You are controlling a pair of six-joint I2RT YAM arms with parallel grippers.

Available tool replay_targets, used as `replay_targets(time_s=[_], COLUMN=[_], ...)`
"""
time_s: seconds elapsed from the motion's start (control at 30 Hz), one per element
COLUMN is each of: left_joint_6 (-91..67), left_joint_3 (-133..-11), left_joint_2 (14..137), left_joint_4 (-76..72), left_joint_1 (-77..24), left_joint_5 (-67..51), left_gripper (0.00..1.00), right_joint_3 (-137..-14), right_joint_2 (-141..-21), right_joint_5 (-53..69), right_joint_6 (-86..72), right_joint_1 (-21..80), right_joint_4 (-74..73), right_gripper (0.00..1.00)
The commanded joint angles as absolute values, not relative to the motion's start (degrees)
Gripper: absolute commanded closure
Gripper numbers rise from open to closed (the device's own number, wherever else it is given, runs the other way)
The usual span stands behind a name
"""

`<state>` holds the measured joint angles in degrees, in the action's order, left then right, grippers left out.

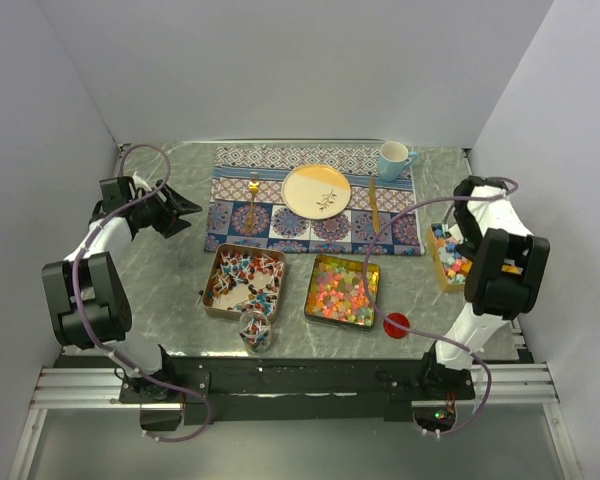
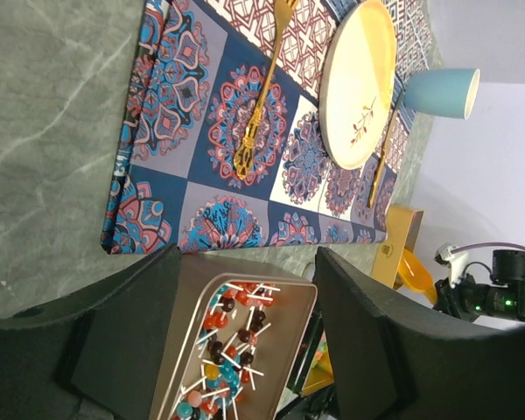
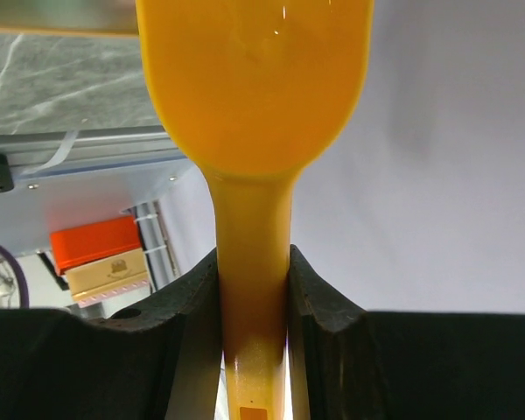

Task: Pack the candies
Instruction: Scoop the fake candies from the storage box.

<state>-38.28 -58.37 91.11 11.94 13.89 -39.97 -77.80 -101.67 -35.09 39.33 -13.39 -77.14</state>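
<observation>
Top external view: a metal tray (image 1: 308,305) sits centre-front on the marble table (image 1: 160,280), filled with the candies (image 1: 343,290), a loose heap of pink, orange, yellow and green beads. Just to its left, a second tray (image 1: 208,296) holds lollipops (image 1: 248,278). A small clear jar (image 1: 256,332) touching that tray's near corner holds more wrapped sweets. At the right edge, a wooden box (image 1: 432,262) carries mixed coloured pieces. A red lid (image 1: 396,324) lies near the front edge, just right of the candy tray.

Right gripper (image 3: 254,262): jaws pinched on the handle of an orange scoop (image 3: 254,87); the bowl looks bare.

Left gripper (image 2: 247,262): jaws spread wide, nothing between them, held above bare marble left of the patterned placemat (image 2: 201,131).

Both trays lie right at the placemat's near edge. White walls enclose the left, right and far sides. Open marble lies between the left gripper and the lollipop tray.
</observation>
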Motion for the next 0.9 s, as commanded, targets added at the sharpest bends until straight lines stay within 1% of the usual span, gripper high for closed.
replay_targets(time_s=[0.0, 0.13, 0.33, 0.67, 0.8, 0.87], left_joint_6=[-36.9, -37.1, -36.4, -36.4, -36.7, -36.2], left_joint_3=[-60.8, -60.6, -61.4, -61.3, -61.0, -61.1], left_joint_2=[91.4, 91.8, 91.9, 91.1, 90.4, 90.0], left_joint_4=[12.2, 12.3, 13.2, 13.7, 13.3, 13.3], left_joint_1=[13.7, 13.8, 14.0, 14.0, 13.6, 13.4], left_joint_5=[-39.3, -39.4, -39.2, -38.7, -38.1, -37.8], left_gripper=[0.31, 0.32, 0.32, 0.32, 0.32, 0.32], right_joint_3=[-83.8, -90.2, -93.1, -91.6, -93.3, -92.1], right_joint_2=[-105.2, -109.4, -113.6, -117.1, -118.6, -118.9], right_joint_5=[-38.3, -37.4, -33.5, -23.2, -20.4, -17.5], right_joint_6=[36.0, 34.1, 30.9, 26.0, 26.1, 25.9], right_joint_1=[-12.0, -11.3, -8.1, -5.0, -6.1, -6.9], right_joint_4=[-83.1, -83.1, -83.1, -82.9, -82.7, -82.7], right_gripper=[1.00, 1.00, 1.00, 1.00, 1.00, 1.00])
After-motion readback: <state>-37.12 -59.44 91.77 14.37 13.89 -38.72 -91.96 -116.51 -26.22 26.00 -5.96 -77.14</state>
